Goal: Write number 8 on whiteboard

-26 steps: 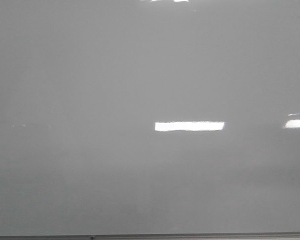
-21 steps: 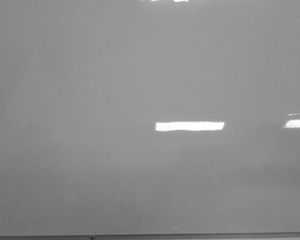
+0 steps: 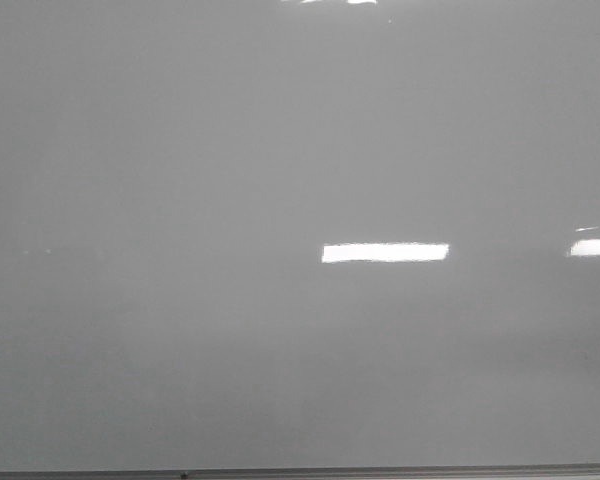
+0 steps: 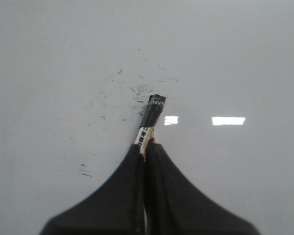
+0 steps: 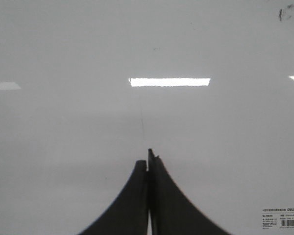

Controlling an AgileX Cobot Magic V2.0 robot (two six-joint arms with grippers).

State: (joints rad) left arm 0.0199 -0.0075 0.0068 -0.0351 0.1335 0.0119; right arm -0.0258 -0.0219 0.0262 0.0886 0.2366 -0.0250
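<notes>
The whiteboard (image 3: 180, 200) is a glossy pale grey board that fills the front view; neither gripper shows there. No number 8 shows in any view. In the left wrist view my left gripper (image 4: 146, 147) is shut and empty in front of a marker (image 4: 154, 110) with a black end and a white printed label. The marker lies flat on the board (image 4: 49, 73) among small black specks (image 4: 137, 90). In the right wrist view my right gripper (image 5: 148, 159) is shut and empty over the bare board (image 5: 63, 137).
The board's thin dark bottom edge (image 3: 300, 472) runs along the front view. Bright rectangular light reflections (image 3: 385, 253) lie on the board. A small printed sticker (image 5: 280, 220) and a black smudge (image 5: 286, 12) show in the right wrist view, and a faint thin line (image 5: 142, 117).
The bright reflection in the middle of the front view has become a little shorter at its left end. Nothing else has visibly changed.
</notes>
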